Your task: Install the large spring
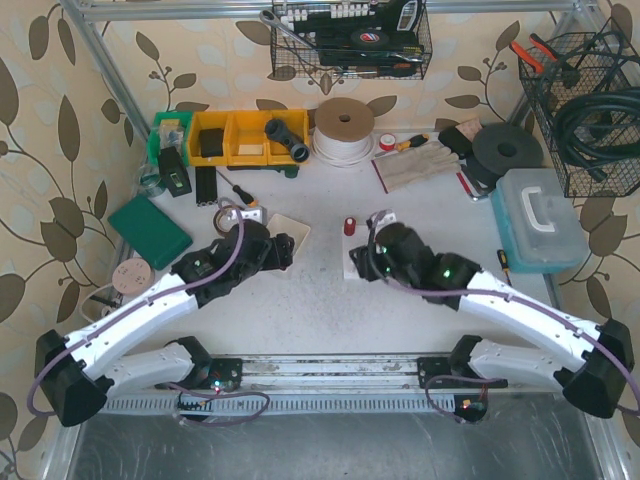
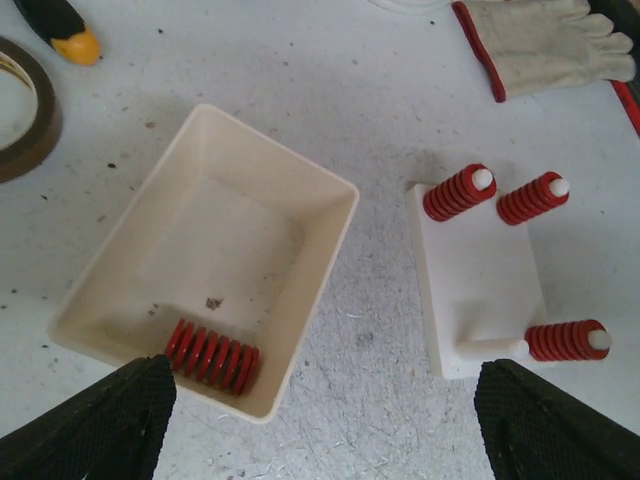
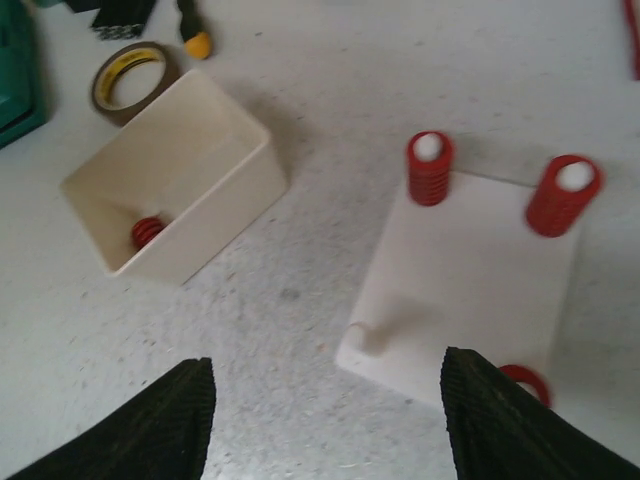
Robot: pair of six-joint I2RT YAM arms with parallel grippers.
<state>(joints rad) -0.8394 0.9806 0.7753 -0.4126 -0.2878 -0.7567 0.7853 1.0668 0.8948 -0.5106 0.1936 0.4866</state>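
— Large spring [image 2: 212, 357], where does it lie?
— Inside the cream bin [image 2: 300, 170], lower left of the left wrist view, on its side.
— And the claws?
— Both gape wide: left gripper [image 2: 325, 365] and right gripper [image 3: 328, 360] hold nothing.

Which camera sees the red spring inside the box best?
The left wrist view: the red spring lies on its side in the cream box, all coils plain. The right wrist view shows only its end, blurry. In the top view it cannot be seen.
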